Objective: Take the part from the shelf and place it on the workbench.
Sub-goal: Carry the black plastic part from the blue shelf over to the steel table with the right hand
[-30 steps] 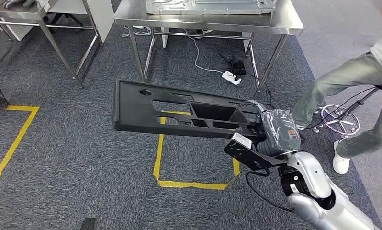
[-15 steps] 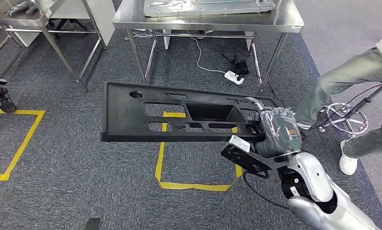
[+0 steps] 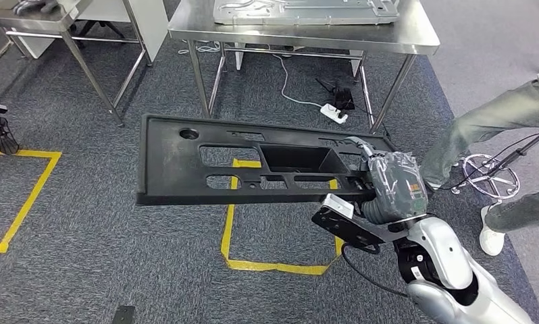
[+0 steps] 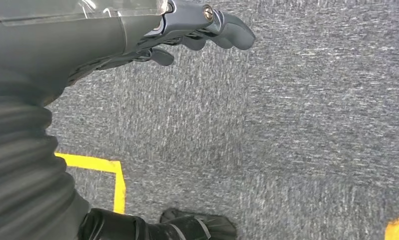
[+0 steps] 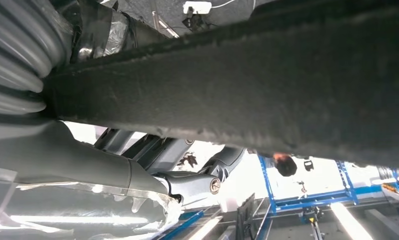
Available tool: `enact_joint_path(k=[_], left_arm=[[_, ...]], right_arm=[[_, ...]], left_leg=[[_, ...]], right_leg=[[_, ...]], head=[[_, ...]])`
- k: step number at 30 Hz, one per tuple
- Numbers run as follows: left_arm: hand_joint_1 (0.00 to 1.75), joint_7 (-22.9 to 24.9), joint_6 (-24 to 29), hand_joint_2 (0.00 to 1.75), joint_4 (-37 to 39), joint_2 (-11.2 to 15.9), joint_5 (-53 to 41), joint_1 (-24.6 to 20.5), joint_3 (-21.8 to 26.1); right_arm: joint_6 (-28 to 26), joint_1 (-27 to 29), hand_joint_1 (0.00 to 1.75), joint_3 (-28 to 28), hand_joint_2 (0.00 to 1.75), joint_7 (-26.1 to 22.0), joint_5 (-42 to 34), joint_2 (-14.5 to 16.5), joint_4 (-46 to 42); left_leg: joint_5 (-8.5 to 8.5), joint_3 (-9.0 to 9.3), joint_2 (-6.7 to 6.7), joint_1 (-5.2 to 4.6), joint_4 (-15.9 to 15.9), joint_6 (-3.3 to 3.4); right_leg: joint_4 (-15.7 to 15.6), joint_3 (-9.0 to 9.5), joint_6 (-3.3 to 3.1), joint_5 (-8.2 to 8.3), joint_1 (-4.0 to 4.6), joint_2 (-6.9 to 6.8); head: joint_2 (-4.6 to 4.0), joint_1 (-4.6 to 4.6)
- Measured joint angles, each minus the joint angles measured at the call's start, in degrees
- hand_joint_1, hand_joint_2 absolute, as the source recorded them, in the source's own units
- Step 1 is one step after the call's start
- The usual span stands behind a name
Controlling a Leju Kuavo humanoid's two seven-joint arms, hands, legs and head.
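A long black plastic part (image 3: 253,165) with several cut-outs hangs level above the carpet, in front of the steel workbench (image 3: 415,35). My right hand (image 3: 392,185) grips its right end, and the part stretches away to the left. From the right wrist, the part's dark edge (image 5: 267,85) crosses the picture, with the fingers (image 5: 207,184) curled beneath it. My left hand (image 4: 187,30) hangs over the grey carpet, its fingers loosely spread and holding nothing.
A grey metal panel (image 3: 300,10) lies on the workbench. A second steel table (image 3: 23,17) stands at the back left. Yellow tape squares (image 3: 280,263) mark the carpet. A person's legs (image 3: 503,128) and a stool base (image 3: 490,177) are on the right. A power strip (image 3: 333,115) lies under the bench.
The camera has shifted and the workbench looks a little nearer. The part has stayed about level in my right hand.
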Motion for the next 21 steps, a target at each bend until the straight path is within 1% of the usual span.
enact_joint_path(k=[1, 2, 3, 4, 5, 6, 7, 9, 10, 11, 12, 13, 14, 15, 16, 17, 18, 19, 20, 21], left_arm=[[0.0, -0.2, 0.0, 1.75, 0.0, 0.0, 0.0, 0.1, 0.0], [0.0, -0.5, 0.0, 1.75, 0.0, 0.0, 0.0, 0.1, 0.0], [0.0, -0.6, 0.0, 1.75, 0.0, 0.0, 0.0, 0.2, 0.0], [0.0, -0.8, 0.0, 1.75, 0.0, 0.0, 0.0, 0.2, 0.0], [0.0, -0.9, -0.1, 1.75, 0.0, 0.0, 0.0, 0.1, 0.0], [0.0, -1.0, -0.1, 1.75, 0.0, 0.0, 0.0, 0.0, 0.0], [0.0, -1.1, -0.2, 1.75, 0.0, 0.0, 0.1, 0.0, 0.0], [0.0, -1.2, -0.3, 1.75, 0.0, 0.0, 0.1, 0.0, 0.0], [0.0, -1.3, -0.3, 1.75, 0.0, 0.0, 0.1, 0.0, 0.0], [0.0, -1.3, -0.4, 1.75, 0.0, 0.0, 0.1, 0.0, 0.0], [0.0, -1.4, -0.4, 1.75, 0.0, 0.0, 0.1, 0.0, 0.0], [0.0, -1.4, -0.5, 1.75, 0.0, 0.0, 0.1, 0.0, 0.0], [0.0, -1.5, -0.5, 1.75, 0.0, 0.0, 0.1, 0.0, 0.0], [0.0, -1.5, -0.6, 1.75, 0.0, 0.0, 0.1, 0.1, 0.0], [0.0, -1.6, -0.6, 1.75, 0.0, 0.0, 0.1, 0.2, 0.0], [0.0, -1.6, -0.7, 1.75, 0.0, 0.0, 0.1, 0.3, 0.0], [0.0, -1.7, -0.7, 1.75, 0.0, 0.0, 0.1, 0.3, 0.0], [0.0, -1.7, -0.7, 1.75, 0.0, 0.1, 0.1, 0.3, 0.0], [0.0, -1.8, -0.7, 1.75, 0.0, 0.2, 0.1, 0.3, 0.0], [0.0, -1.9, -0.8, 1.75, 0.0, 0.3, 0.1, 0.2, 0.0]], right_arm=[[0.1, 0.1, 1.75, 0.0, 1.75, 0.1, 0.1, 0.0, 0.0], [0.1, 0.1, 1.75, 0.0, 1.75, 0.3, 0.1, 0.0, -0.1], [0.1, 0.1, 1.75, 0.0, 1.75, 0.4, 0.2, 0.0, -0.3], [0.2, 0.1, 1.75, 0.0, 1.75, 0.4, 0.2, 0.0, -0.5], [0.2, 0.0, 1.75, 0.0, 1.75, 0.5, 0.2, 0.0, -0.7], [0.1, 0.0, 1.75, 0.0, 1.75, 0.6, 0.3, 0.0, -0.9], [0.1, 0.0, 1.75, -0.1, 1.75, 0.7, 0.3, 0.0, -1.0], [0.1, 0.1, 1.75, -0.1, 1.75, 1.0, 0.3, -0.1, -1.3], [0.1, 0.2, 1.75, -0.1, 1.75, 1.1, 0.3, -0.1, -1.5], [0.0, 0.2, 1.75, -0.2, 1.75, 1.1, 0.3, -0.1, -1.7], [0.0, 0.1, 1.75, -0.3, 1.75, 1.2, 0.3, -0.1, -1.9], [0.0, 0.1, 1.75, -0.3, 1.75, 1.2, 0.3, -0.1, -2.0], [0.0, 0.1, 1.75, -0.4, 1.75, 1.2, 0.3, -0.1, -2.1], [0.0, 0.2, 1.75, -0.4, 1.75, 1.2, 0.3, -0.1, -2.2], [0.0, 0.2, 1.75, -0.5, 1.75, 1.3, 0.3, -0.1, -2.2], [0.0, 0.2, 1.75, -0.5, 1.75, 1.3, 0.3, -0.1, -2.2], [0.0, 0.2, 1.75, -0.5, 1.75, 1.3, 0.3, -0.1, -2.3], [0.0, 0.1, 1.75, -0.5, 1.75, 1.3, 0.3, -0.1, -2.3], [0.0, 0.1, 1.75, -0.6, 1.75, 1.3, 0.3, -0.1, -2.3], [0.0, 0.0, 1.75, -0.6, 1.75, 1.3, 0.3, -0.1, -2.4]], left_leg=[[-0.22, 0.26, -0.06, -0.01, 0.0, -0.03], [-0.5, 0.61, -0.13, -0.01, 0.1, -0.13], [-0.83, 1.0, -0.2, 0.0, 0.2, -0.29], [-1.16, 1.31, -0.25, -0.04, 0.3, -0.5], [-1.48, 1.42, -0.33, -0.14, 0.5, -0.79], [-1.71, 1.41, -0.37, -0.22, 0.6, -1.09], [-1.86, 1.35, -0.4, -0.31, 0.6, -1.39], [-2.25, 1.4, -0.33, -0.3, 0.6, -2.03], [-2.72, 1.26, -0.22, -0.26, 1.2, -2.34], [-3.6, 0.55, -0.11, -0.21, 2.9, -2.63], [-4.87, -0.88, 0.0, -0.15, 5.8, -2.83], [-6.31, -2.85, 0.05, -0.14, 9.4, -2.96], [-7.54, -5.21, 0.06, -0.13, 13.3, -3.03], [-8.01, -7.16, 0.07, -0.13, 16.1, -3.04], [-7.31, -8.21, 0.07, -0.14, 16.9, -2.96], [-5.52, -8.23, 0.07, -0.17, 15.7, -2.76], [-3.0, -7.19, 0.07, -0.25, 12.6, -2.44], [-0.68, -5.65, 0.08, -0.4, 8.7, -1.94], [0.75, -4.13, 0.1, -0.62, 5.1, -1.46], [1.33, -3.1, 0.12, -0.87, 2.8, -1.08]], right_leg=[[0.2, -0.62, 0.01, 1.03, -0.04, 0.0], [-2.0, 0.04, -0.05, 3.15, -0.09, 0.0], [-6.0, 1.68, -0.15, 5.8, -0.15, 0.0], [-9.9, 3.46, -0.3, 7.61, -0.18, 0.02], [-13.2, 4.97, -0.46, 8.7, -0.11, 0.06], [-15.1, 5.82, -0.63, 8.96, -0.02, 0.1], [-15.6, 6.08, -0.83, 8.53, 0.07, 0.15], [-16.0, 6.34, -1.44, 8.31, 0.05, 0.28], [-16.2, 6.62, -1.83, 8.16, -0.03, 0.31], [-16.3, 6.95, -2.23, 8.01, -0.09, 0.33], [-16.4, 7.28, -2.54, 7.81, -0.1, 0.3], [-16.4, 7.53, -2.77, 7.56, -0.04, 0.28], [-16.4, 7.79, -2.91, 7.28, 0.06, 0.28], [-16.4, 8.09, -2.98, 6.99, 0.18, 0.29], [-16.4, 8.51, -3.01, 6.64, 0.29, 0.33], [-16.4, 9.06, -3.02, 6.26, 0.41, 0.37], [-16.4, 9.66, -3.0, 5.86, 0.51, 0.4], [-16.4, 10.19, -2.95, 5.46, 0.55, 0.41], [-16.5, 10.54, -2.79, 5.11, 0.64, 0.43], [-16.6, 10.69, -2.56, 4.88, 0.59, 0.46]], head=[[0.0, 0.01], [0.0, 0.03], [0.01, 0.03], [0.0, 0.03], [0.0, 0.03], [0.0, 0.0], [0.0, -0.03], [0.0, -0.05], [0.0, -0.09], [0.0, -0.18], [-0.01, -0.25], [-0.01, -0.33], [-0.01, -0.35], [0.0, -0.34], [0.0, -0.34], [0.0, -0.34], [0.0, -0.34], [0.0, -0.32], [0.0, -0.23], [0.0, -0.19]])
